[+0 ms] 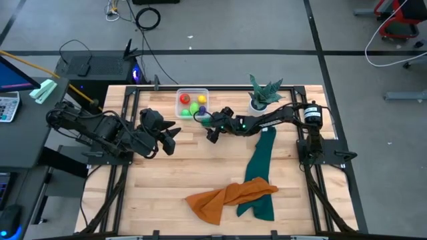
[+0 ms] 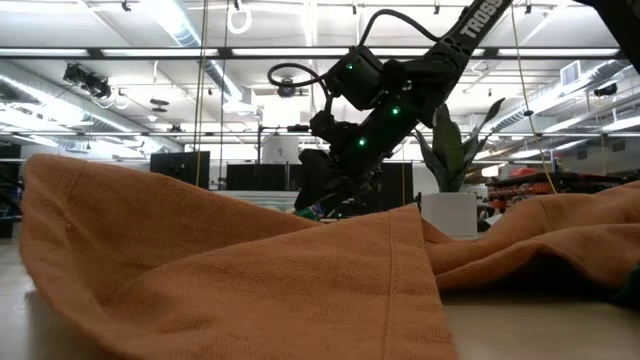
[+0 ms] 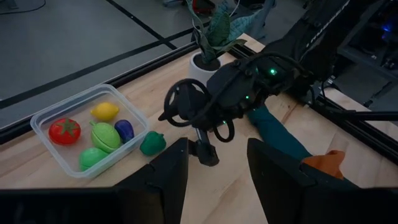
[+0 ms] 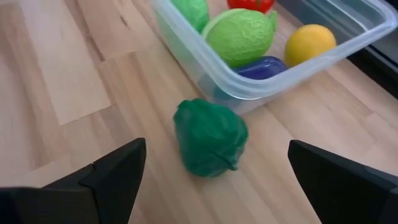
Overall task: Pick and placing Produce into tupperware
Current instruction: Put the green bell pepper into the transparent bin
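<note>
The clear square tupperware stands near the table's far edge and holds the red, yellow, purple and two light green pieces. The dark green piece lies on the wood just outside the tupperware's wall. My right gripper hovers open over that piece, its fingers wide on either side and clear of it. My left gripper is open above the table's left half, facing the tupperware.
A spiky potted plant in a white pot stands at the far edge, right of the tupperware. A teal cloth and an orange cloth lie toward the near edge; the orange cloth fills the low view's foreground.
</note>
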`<action>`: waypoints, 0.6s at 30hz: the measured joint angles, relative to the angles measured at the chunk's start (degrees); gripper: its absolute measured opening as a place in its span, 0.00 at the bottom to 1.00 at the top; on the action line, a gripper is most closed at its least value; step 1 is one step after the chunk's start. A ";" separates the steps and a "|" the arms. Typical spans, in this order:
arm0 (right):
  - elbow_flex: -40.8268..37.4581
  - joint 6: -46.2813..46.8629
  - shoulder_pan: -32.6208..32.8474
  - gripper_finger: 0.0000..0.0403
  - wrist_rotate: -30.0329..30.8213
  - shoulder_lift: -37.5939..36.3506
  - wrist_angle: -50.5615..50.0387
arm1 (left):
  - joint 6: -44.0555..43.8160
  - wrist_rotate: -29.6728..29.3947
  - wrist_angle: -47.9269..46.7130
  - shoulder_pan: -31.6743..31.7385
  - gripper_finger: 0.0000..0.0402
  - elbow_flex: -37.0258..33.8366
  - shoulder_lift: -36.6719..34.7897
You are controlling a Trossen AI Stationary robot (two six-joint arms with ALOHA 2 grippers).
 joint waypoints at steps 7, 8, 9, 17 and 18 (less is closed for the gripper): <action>-0.02 1.45 -0.54 0.88 -1.19 0.00 -0.01 | 0.02 0.00 0.00 0.00 0.43 0.00 0.00; -0.02 1.51 -0.54 0.88 -1.22 0.00 -0.02 | 0.02 0.00 0.02 0.00 0.43 0.00 0.00; -0.02 1.51 -0.54 0.88 -1.24 0.00 0.00 | 0.02 0.00 0.00 0.00 0.43 0.00 0.00; -0.01 4.04 -0.54 0.88 -1.28 0.00 -0.04 | 0.02 0.00 0.00 0.02 0.43 0.00 0.00; 0.07 4.12 -0.54 0.88 -1.27 0.00 -0.16 | 0.02 0.00 0.02 0.04 0.43 0.00 0.00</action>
